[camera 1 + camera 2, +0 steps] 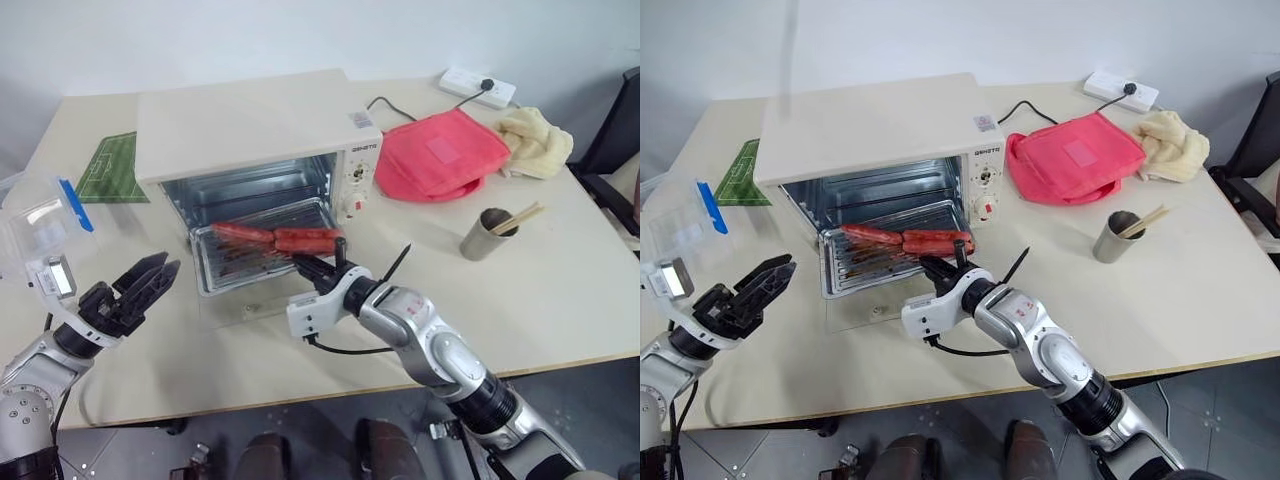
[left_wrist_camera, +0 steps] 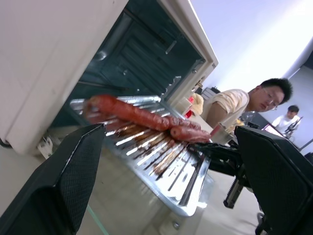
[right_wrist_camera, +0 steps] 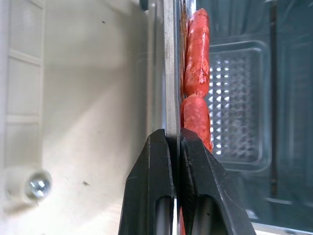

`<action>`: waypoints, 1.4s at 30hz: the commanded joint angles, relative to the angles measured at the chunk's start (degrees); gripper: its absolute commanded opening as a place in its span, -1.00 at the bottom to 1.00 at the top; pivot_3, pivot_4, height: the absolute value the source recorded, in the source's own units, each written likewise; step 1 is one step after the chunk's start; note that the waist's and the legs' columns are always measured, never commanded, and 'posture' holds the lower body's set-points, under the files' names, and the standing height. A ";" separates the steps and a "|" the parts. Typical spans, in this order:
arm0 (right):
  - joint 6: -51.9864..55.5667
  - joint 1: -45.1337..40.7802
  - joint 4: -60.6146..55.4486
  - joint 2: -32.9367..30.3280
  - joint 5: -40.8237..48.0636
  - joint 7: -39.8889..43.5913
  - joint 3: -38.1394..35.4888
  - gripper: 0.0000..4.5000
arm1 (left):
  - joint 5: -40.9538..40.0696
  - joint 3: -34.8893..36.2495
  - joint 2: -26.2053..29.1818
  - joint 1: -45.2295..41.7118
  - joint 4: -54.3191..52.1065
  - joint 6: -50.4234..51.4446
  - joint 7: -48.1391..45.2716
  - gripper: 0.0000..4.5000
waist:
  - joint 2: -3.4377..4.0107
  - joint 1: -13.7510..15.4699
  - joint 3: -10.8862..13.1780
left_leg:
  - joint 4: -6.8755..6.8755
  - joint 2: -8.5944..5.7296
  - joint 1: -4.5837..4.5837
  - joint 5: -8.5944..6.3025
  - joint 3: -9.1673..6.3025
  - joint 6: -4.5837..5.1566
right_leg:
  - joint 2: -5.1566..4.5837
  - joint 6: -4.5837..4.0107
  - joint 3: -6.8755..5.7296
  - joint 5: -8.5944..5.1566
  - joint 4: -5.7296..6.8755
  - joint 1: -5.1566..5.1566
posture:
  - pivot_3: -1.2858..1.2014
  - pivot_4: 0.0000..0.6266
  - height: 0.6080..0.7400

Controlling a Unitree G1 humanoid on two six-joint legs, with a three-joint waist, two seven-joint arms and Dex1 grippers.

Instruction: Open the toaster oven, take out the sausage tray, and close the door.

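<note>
The cream-white toaster oven (image 1: 250, 130) stands in the middle of the table with its glass door (image 1: 865, 310) folded down flat in front. The silvery sausage tray (image 1: 235, 265) sticks partly out of the opening, carrying long red sausages (image 1: 300, 240). My right gripper (image 1: 312, 268) is shut on the tray's front right edge; in the right wrist view its fingers (image 3: 156, 166) pinch the thin metal rim (image 3: 170, 73) beside a sausage (image 3: 197, 49). My left gripper (image 1: 150, 280) is open, apart from the tray on its left, and faces the tray (image 2: 161, 171).
A clear plastic box with a blue clip (image 1: 40, 225) and a green pitch mat (image 1: 110, 165) lie at the left. At the right are a red cloth (image 1: 440, 155), a towel (image 1: 535, 140), a metal cup with chopsticks (image 1: 490, 235) and a power strip (image 1: 478, 87). A person (image 2: 239, 105) sits beyond the table.
</note>
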 commanded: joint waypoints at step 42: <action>-26.09 1.99 -1.28 -6.58 10.28 -8.67 -10.02 -1.00 | -48.23 -5.91 3.62 9.37 -5.65 15.77 41.38 -0.04 | -0.05 0.43 0.02 | 0.07 -0.02 0.09 0.01 -0.29 0.01 | 0.00 -0.03 0.13 -0.01 -0.11 0.14 | 0.03 -0.52 1.00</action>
